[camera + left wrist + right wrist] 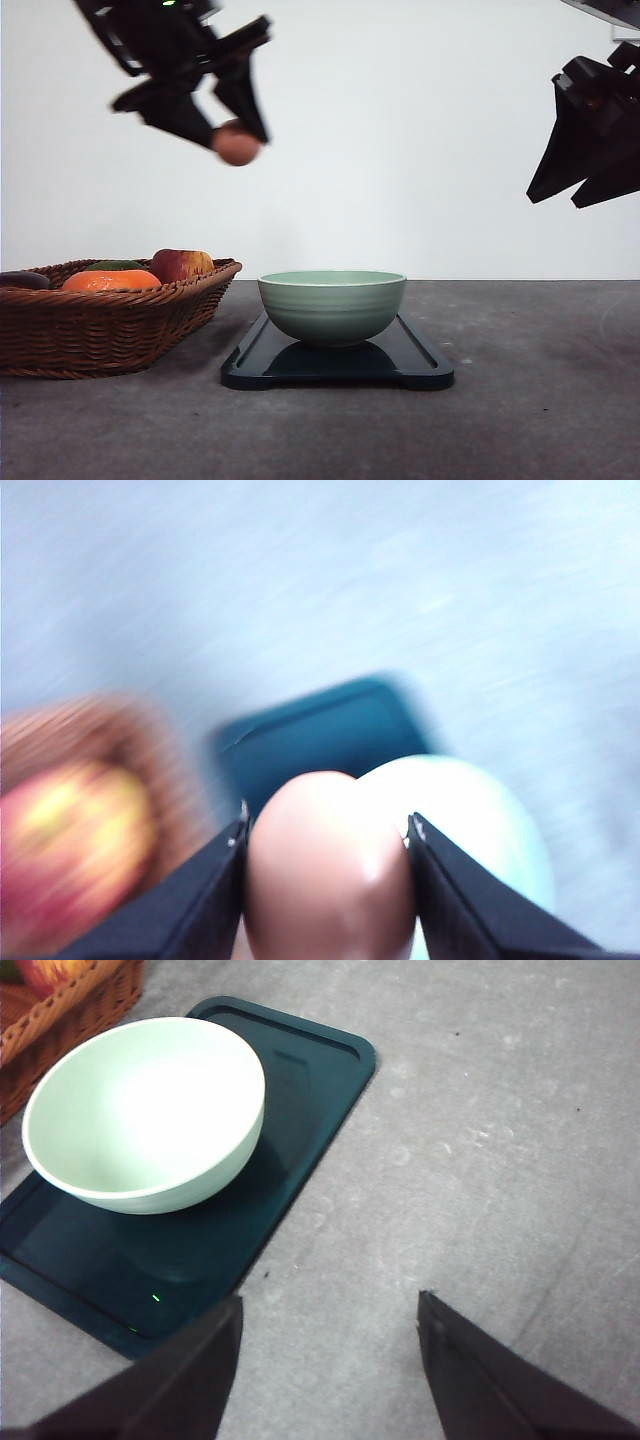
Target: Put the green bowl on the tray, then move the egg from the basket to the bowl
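Landmark = tray [420, 375], everything placed rel. to it.

Tray sits nearest on the grey table [540, 420], long side running away from cam. Green bowl [332, 305] stands upright on it, roughly centred in front view; right wrist view shows it toward one end w/ bare tray surface left over. Bowl looks empty in that view. So step 1 reads as done.

Basket [100, 330] is just left of the tray, rim close to the tray edge but I can't tell if touching. Holds an orange [110, 281], an apple [182, 264], something dark green [113, 265] behind, plus a dark item [22, 280] at the far left edge.

Step 2 in hand: left gripper [236, 140] is high up, above and left of the tray, roughly over the basket's right rim. It's pinching the egg [237, 145] between both fingers; left wrist view confirms, egg [330, 870] squeezed on two sides. That view is motion-blurred, so arm is prob. mid-swing. Egg not yet over the bowl.

Right gripper [585, 170] hangs high, above and right of the tray, holding nothing. Right wrist view shows fingers spread wide apart.

Next, my read: carry egg rightward until it's centred over the bowl, lower well inside the rim, then release. Don't drop from height, ceramic + egg = crack risk. Grip is on the egg's sides, so keep the squeeze steady during the move; it could slip.
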{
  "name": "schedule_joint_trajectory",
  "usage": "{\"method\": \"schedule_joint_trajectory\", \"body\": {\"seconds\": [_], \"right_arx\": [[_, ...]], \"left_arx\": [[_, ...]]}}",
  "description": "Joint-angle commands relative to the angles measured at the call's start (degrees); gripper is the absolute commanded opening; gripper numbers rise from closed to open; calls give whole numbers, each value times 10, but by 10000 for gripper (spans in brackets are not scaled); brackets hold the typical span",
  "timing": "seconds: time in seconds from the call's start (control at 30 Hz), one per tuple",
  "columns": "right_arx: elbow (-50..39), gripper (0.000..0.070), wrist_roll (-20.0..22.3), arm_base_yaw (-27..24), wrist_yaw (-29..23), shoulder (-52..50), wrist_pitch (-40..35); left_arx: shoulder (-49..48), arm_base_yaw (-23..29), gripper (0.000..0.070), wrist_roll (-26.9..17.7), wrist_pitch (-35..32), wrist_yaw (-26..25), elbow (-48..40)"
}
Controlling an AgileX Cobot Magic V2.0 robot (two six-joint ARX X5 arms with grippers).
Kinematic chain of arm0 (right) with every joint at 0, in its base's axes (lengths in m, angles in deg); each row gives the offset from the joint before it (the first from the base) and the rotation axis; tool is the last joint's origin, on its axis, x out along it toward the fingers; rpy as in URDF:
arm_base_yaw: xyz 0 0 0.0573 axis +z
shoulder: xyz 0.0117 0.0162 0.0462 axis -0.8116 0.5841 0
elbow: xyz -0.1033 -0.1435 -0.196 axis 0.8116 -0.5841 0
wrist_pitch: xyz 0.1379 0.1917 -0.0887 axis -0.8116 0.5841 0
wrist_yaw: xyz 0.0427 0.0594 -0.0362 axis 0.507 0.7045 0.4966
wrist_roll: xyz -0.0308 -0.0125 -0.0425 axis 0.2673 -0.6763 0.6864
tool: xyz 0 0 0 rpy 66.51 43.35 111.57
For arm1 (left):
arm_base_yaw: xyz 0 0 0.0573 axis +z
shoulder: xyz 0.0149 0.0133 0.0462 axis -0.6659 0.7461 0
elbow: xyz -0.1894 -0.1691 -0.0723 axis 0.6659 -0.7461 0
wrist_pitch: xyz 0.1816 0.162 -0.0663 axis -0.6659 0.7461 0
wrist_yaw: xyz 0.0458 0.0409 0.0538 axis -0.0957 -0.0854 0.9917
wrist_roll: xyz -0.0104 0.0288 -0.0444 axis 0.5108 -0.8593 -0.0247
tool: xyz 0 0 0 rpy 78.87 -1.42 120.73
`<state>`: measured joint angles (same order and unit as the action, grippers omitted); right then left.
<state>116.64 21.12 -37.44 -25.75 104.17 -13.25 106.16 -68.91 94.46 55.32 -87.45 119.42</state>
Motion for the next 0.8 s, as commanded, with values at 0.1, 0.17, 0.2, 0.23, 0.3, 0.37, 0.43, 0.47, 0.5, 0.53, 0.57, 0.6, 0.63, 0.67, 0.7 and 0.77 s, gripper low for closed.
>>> {"method": "schedule_joint_trajectory", "body": {"seconds": [0.1, 0.17, 0.2, 0.23, 0.3, 0.37, 0.43, 0.47, 0.5, 0.53, 0.57, 0.6, 0.63, 0.67, 0.7, 0.77], "right_arx": [[4, 346, 4, 2, -1, 4, -6], [4, 346, 4, 2, -1, 4, -6], [4, 346, 4, 2, -1, 4, -6], [4, 346, 4, 2, -1, 4, -6], [4, 346, 4, 2, -1, 4, -7], [4, 346, 4, 2, -1, 4, -8], [4, 346, 4, 2, -1, 4, -10], [4, 346, 4, 2, -1, 4, -10], [4, 346, 4, 2, -1, 4, -10], [4, 346, 4, 2, -1, 4, -10], [4, 346, 4, 2, -1, 4, -10], [4, 346, 4, 2, -1, 4, -10], [4, 346, 4, 2, -1, 4, -10], [4, 346, 4, 2, -1, 4, -10], [4, 346, 4, 2, -1, 4, -11], [4, 346, 4, 2, -1, 4, -11]], "left_arx": [[47, -44, 223, -11, -53, 25, 10], [66, -59, 223, -18, -65, 31, 10], [76, -65, 223, -19, -69, 32, 10], [86, -71, 223, -19, -71, 32, 10], [106, -79, 223, -19, -75, 32, 10], [124, -88, 223, -19, -80, 32, 10], [140, -94, 223, -19, -85, 32, 10], [149, -97, 223, -19, -87, 32, 10], [158, -100, 223, -19, -89, 32, 10], [166, -102, 223, -19, -91, 32, 10], [173, -103, 223, -19, -92, 32, 10], [180, -104, 223, -19, -94, 32, 10], [187, -105, 223, -19, -96, 32, 10], [193, -106, 223, -19, -97, 32, 10], [198, -108, 223, -18, -99, 32, 10], [206, -108, 223, -18, -100, 32, 10]]}}
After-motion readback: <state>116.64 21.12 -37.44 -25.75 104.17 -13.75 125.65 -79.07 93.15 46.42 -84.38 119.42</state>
